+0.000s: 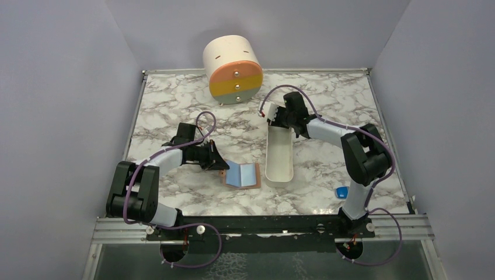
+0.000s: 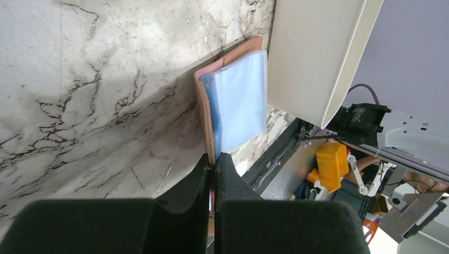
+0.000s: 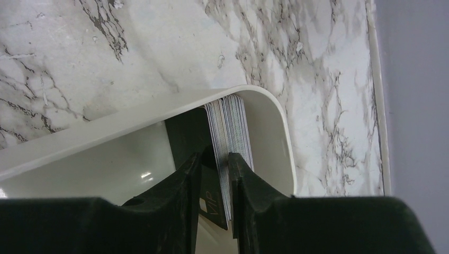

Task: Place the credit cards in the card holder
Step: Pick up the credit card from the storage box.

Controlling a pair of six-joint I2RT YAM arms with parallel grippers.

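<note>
The card holder [image 1: 242, 175] lies open on the marble, its light-blue inner faces up and a tan leather rim around them. My left gripper [image 1: 217, 164] is shut on its left edge; in the left wrist view the leather edge [image 2: 204, 106] runs between the closed fingertips [image 2: 214, 160]. The credit cards [image 3: 233, 119] stand on edge as a stack in the far end of the white tray [image 1: 279, 157]. My right gripper [image 1: 279, 121] reaches into that end. Its narrow jaws [image 3: 216, 165] are closing around a black card marked VIP and a few cards behind it; the others stand outside the right finger.
A cream cylinder with orange, yellow and green bands [image 1: 233, 70] stands at the back. A small blue block [image 1: 341, 191] lies by the right arm's base. The tray's wall [image 2: 317, 53] rises just right of the card holder. Grey walls surround the table.
</note>
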